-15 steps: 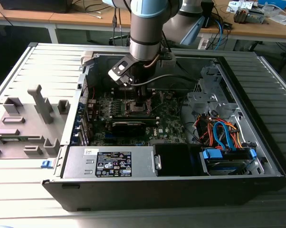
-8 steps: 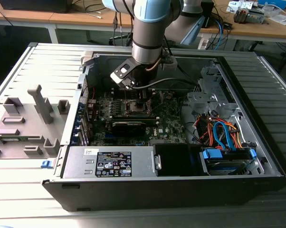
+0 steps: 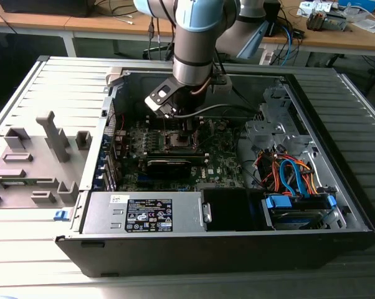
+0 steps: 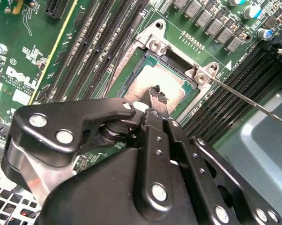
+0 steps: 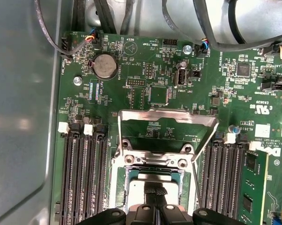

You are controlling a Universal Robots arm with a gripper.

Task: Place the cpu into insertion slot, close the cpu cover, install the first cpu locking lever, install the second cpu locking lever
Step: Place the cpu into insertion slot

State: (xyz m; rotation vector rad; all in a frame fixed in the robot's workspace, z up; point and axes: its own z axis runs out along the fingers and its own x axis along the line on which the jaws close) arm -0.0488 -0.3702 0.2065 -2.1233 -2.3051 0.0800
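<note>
In both wrist views the cpu (image 4: 142, 85) (image 5: 137, 193) lies flat, silver top up, inside the insertion slot (image 4: 173, 60) (image 5: 152, 169). My gripper (image 4: 157, 96) (image 5: 154, 191) stands straight over it, shut, the two black tips pressed together and on or just above the chip's top. The cpu cover (image 5: 166, 116) is swung up and open behind the socket, green board showing through its cut-out. A thin locking lever (image 4: 246, 102) sticks out free beside the socket. In the exterior view the gripper (image 3: 184, 134) reaches down into the open computer case at the motherboard's middle.
Long black memory slots (image 5: 85, 178) flank the socket on both sides. The power supply box (image 3: 144, 215) fills the case's front, with a drive cage and blue cables (image 3: 293, 180) at the exterior view's right. A grey fixture plate (image 3: 32, 162) lies outside on the left.
</note>
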